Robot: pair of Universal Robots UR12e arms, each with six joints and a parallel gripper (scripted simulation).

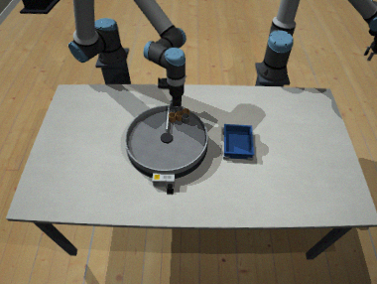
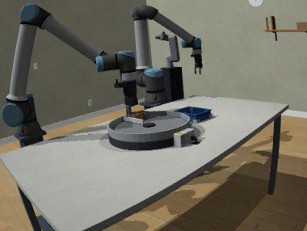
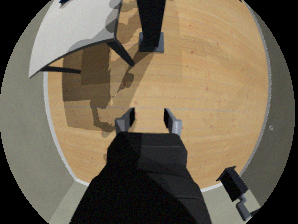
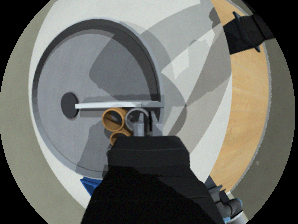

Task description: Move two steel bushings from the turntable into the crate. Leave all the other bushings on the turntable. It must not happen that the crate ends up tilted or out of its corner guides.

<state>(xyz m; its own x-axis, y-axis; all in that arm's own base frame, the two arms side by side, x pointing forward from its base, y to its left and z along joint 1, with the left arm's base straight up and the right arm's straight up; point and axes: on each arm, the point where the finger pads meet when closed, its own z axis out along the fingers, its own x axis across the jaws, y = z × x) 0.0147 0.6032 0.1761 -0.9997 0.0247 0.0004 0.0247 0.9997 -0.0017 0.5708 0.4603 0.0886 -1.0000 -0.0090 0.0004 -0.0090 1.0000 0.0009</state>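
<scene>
Steel bushing (image 1: 186, 118) (image 4: 129, 116), seemingly pinched by right pincer (image 1: 177, 104) (image 2: 128, 111) (image 4: 147, 117); left pincer (image 1: 368, 53) (image 2: 198, 72) (image 3: 149, 117) spread; box label (image 1: 163, 177) (image 2: 181, 133) illegible.

No text, label, brand, number or sign can be read anywhere.

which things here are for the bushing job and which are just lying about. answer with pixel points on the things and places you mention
For the job:
- turntable (image 1: 149, 154) (image 2: 129, 139) (image 4: 55, 135)
- steel bushing (image 4: 129, 114)
- crate (image 1: 239, 141) (image 2: 194, 115)
- right gripper (image 1: 177, 105) (image 2: 128, 115) (image 4: 147, 120)

Not for it:
- orange bushings (image 4: 104, 121)
- wall shelf (image 2: 288, 31)
- clock (image 2: 255, 2)
</scene>
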